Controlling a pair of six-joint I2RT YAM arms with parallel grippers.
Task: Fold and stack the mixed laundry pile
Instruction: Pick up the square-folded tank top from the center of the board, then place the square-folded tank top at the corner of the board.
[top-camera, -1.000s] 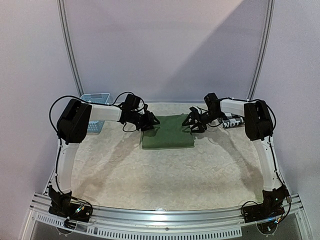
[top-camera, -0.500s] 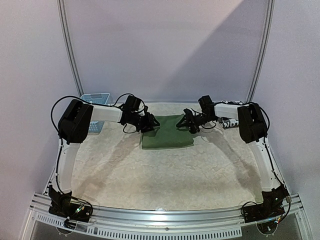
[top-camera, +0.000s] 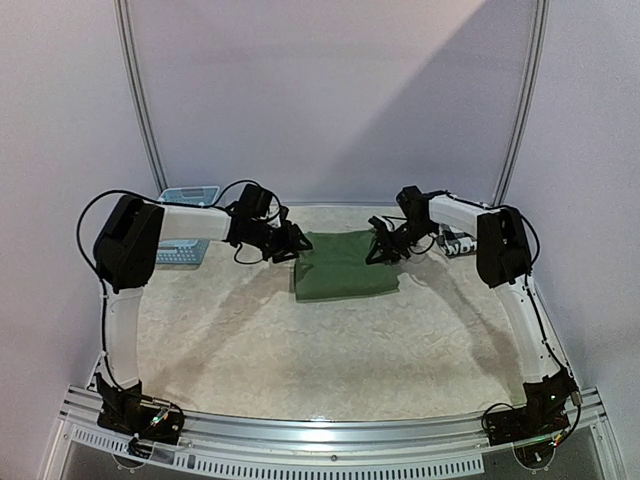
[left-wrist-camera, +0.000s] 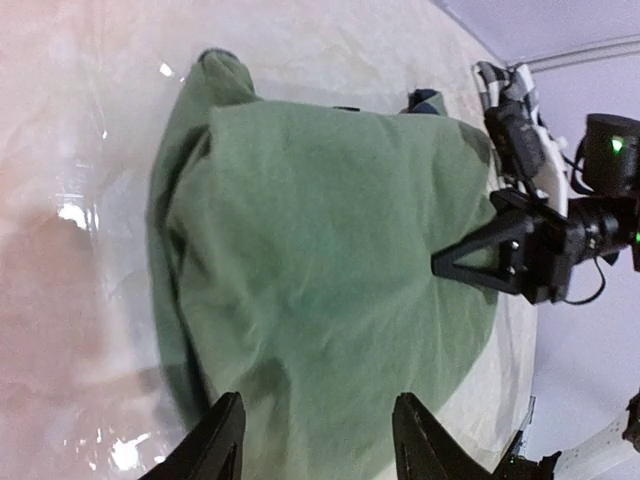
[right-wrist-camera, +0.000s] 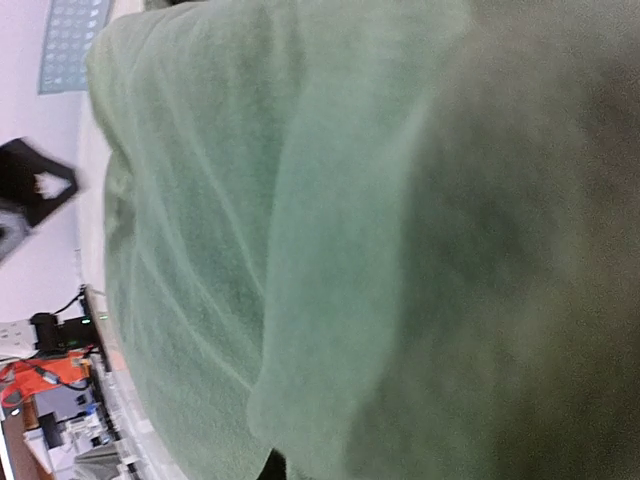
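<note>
Far left on the pale, patterned table (top-camera: 300, 350), a light blue lattice basket (top-camera: 190, 194) sits at the back edge, partly hidden by the left arm. The left gripper (top-camera: 287, 243) hangs just beside the left edge of the olive-green shirt (top-camera: 345, 265). In its wrist view its two black fingers (left-wrist-camera: 222, 445) stand apart with nothing between them but the cloth below.

The olive-green shirt lies folded into a rough rectangle at the middle of the table's far half, plain side up, its left edge rumpled into soft ridges.

The right gripper (top-camera: 382, 247) is down on the shirt's right edge. Seen from the left wrist, its fingers come together to a point on the fabric, and it appears to be pinching the cloth. Its own camera is filled with blurred green folds, so the grip itself is hidden there.

Farther right, behind the right arm, the black-and-white checked shirt (top-camera: 458, 243) lies bunched near the table's back corner.
</note>
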